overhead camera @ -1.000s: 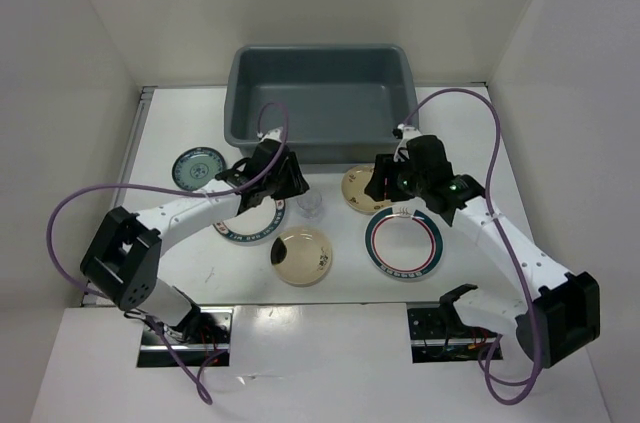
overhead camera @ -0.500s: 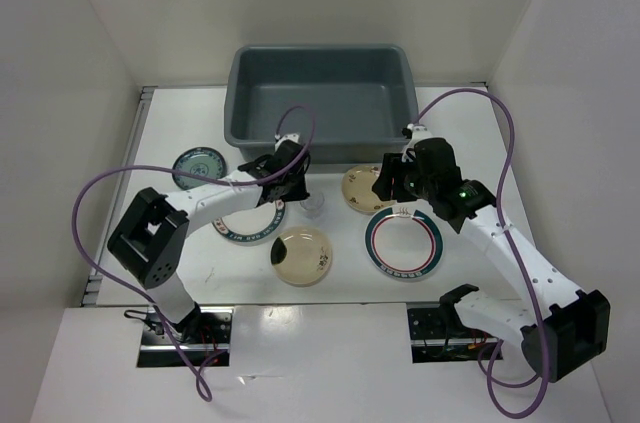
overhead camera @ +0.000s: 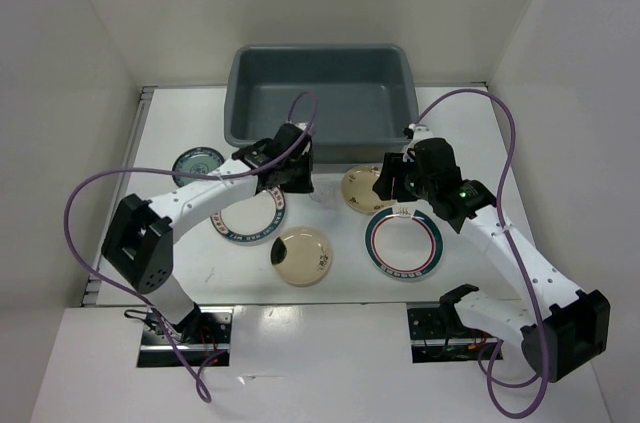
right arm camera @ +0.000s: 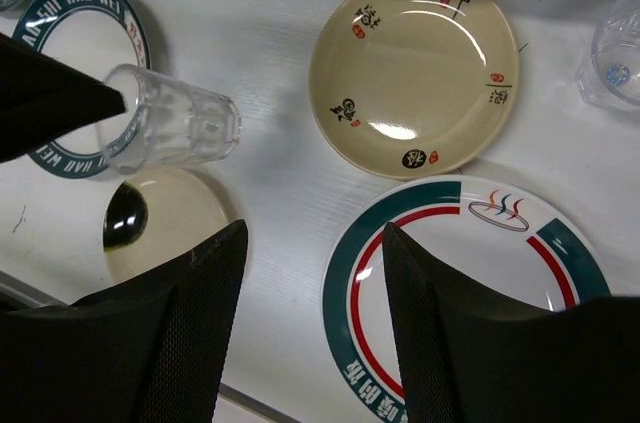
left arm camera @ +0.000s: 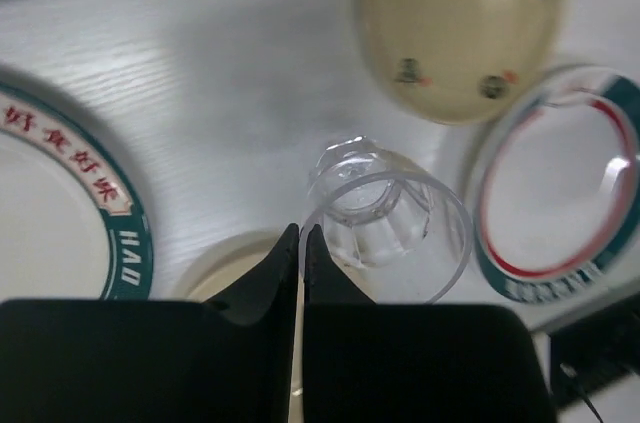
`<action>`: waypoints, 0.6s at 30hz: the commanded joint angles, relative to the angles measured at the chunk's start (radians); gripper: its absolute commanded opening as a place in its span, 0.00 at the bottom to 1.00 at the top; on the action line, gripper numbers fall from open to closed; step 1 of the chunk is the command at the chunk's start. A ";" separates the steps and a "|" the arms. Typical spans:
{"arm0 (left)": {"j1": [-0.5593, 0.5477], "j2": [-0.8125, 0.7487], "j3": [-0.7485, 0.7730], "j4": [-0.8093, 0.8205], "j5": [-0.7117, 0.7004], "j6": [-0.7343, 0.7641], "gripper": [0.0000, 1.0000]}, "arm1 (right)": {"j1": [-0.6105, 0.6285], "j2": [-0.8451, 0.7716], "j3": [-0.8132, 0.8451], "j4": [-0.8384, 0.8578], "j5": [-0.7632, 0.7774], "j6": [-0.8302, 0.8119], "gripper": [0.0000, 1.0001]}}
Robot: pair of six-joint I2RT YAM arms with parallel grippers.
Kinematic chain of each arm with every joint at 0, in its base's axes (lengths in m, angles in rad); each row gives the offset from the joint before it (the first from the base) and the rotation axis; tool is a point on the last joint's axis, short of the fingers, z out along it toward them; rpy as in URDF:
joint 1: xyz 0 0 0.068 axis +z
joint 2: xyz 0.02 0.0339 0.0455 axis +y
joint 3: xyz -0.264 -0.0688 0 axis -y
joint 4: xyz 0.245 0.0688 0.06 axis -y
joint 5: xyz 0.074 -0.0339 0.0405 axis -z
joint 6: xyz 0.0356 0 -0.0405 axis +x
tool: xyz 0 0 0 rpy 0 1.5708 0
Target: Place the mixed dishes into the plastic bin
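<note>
My left gripper (left arm camera: pixel 301 233) is shut on the rim of a small clear cup (left arm camera: pixel 385 218) and holds it tilted above the table, just in front of the grey-blue plastic bin (overhead camera: pixel 320 93). The cup (right arm camera: pixel 170 128) and the left fingers (right arm camera: pixel 50 93) also show in the right wrist view. My right gripper (right arm camera: pixel 315 243) is open and empty, hovering between a cream plate (right arm camera: pixel 412 73) and a white patterned plate (right arm camera: pixel 470 283). A second cream plate (overhead camera: pixel 303 256), another patterned plate (overhead camera: pixel 250 223) and a teal saucer (overhead camera: pixel 197 167) lie to the left.
A second clear cup (right arm camera: pixel 615 48) stands at the right edge of the right wrist view, near the bin's front wall. White walls enclose the table on three sides. Purple cables loop over both arms.
My left gripper has closed on the clear cup's rim and lifted it a little toward the bin. The right arm has barely moved.
</note>
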 commanded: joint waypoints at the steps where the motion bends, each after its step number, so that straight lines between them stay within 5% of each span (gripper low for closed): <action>1: -0.021 -0.100 0.165 -0.076 0.167 0.096 0.00 | -0.003 -0.022 0.029 0.010 0.012 0.004 0.62; 5: -0.030 -0.100 0.358 -0.148 0.233 0.133 0.00 | -0.003 -0.013 0.040 0.019 0.012 0.013 0.62; 8: -0.021 -0.071 0.489 -0.148 0.008 0.151 0.00 | -0.003 -0.013 0.049 0.019 0.012 0.013 0.62; 18: 0.306 0.214 0.756 -0.082 -0.164 0.188 0.00 | -0.003 -0.088 0.031 -0.010 0.030 0.045 0.65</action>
